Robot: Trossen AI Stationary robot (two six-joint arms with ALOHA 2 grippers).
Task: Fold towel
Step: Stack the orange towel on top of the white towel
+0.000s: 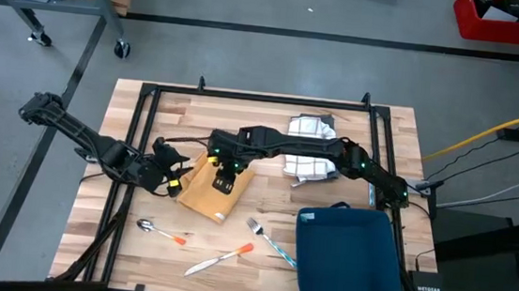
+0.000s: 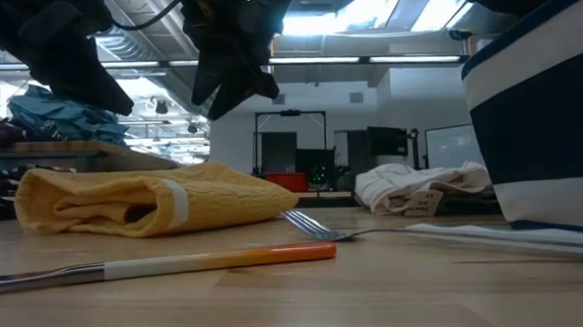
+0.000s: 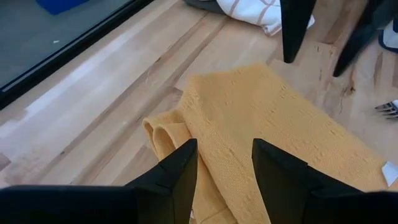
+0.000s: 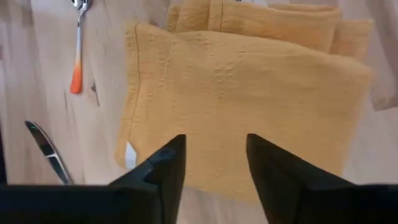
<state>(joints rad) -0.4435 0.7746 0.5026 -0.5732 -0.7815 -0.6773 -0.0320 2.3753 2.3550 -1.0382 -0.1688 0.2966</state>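
Wooden planks of the desk (image 1: 272, 109) sit inside a black frame, with grey floor around it. Near the middle of the desk, toward its left half, lies the yellow towel (image 1: 212, 187), already doubled over into a thick pad with a rolled edge facing the left arm.

The right pincer (image 1: 227, 173) hangs well above the towel, its fingers spread with nothing between them. The left pincer (image 1: 170, 174) hovers at the towel's left edge, also parted and empty.

Risks, as I judge them: the loose upper layer could spring back or slide if a pincer brushes it, since nothing pins it. The two pincers are close together, so a careless reach could knock one into the other. A drag toward the front edge could push the towel onto the cutlery.

Count: one yellow towel, one white cloth (image 1: 311, 150) near the back edge, one blue bin (image 1: 346, 257) at the front right corner, one spoon (image 1: 160, 231), one knife (image 1: 217, 259), one fork (image 1: 268, 240), two arms.
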